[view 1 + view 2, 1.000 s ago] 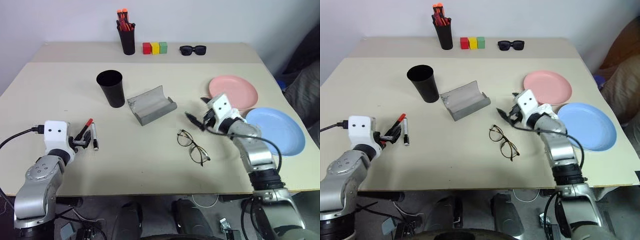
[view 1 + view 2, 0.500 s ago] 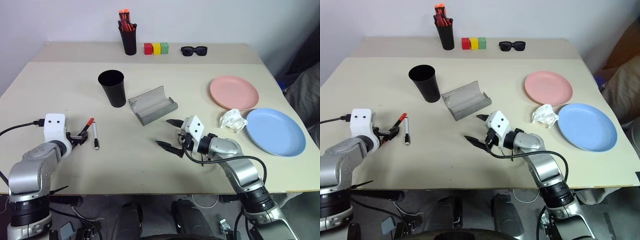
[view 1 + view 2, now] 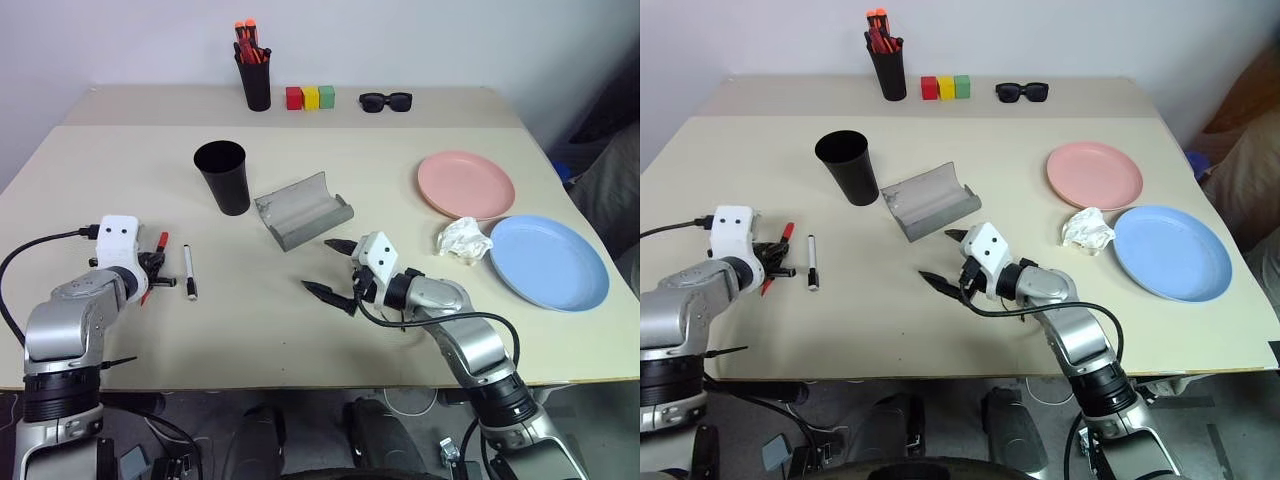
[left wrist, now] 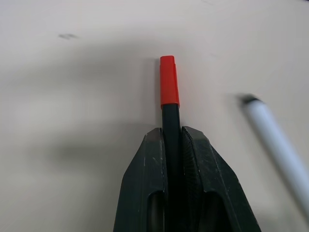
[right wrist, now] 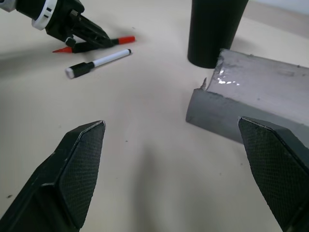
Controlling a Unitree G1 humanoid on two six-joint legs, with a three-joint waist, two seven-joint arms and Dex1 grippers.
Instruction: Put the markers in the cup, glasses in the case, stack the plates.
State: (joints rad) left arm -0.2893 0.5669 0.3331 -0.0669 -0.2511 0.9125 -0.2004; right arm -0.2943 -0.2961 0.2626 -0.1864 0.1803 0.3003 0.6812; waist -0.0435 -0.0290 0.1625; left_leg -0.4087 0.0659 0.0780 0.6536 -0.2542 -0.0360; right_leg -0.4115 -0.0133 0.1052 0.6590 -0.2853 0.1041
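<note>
Left claw [image 4: 173, 145] now pinching red-capped marker [image 4: 169, 96], cap forward along its fingers.

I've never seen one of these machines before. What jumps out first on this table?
Near the table's front left, the left gripper is clamped on the red-capped marker, with the white marker lying just beside it. In the middle, the right gripper hangs wide open in front of the open grey case. Off to the right sit a pink plate and a blue plate.
</note>
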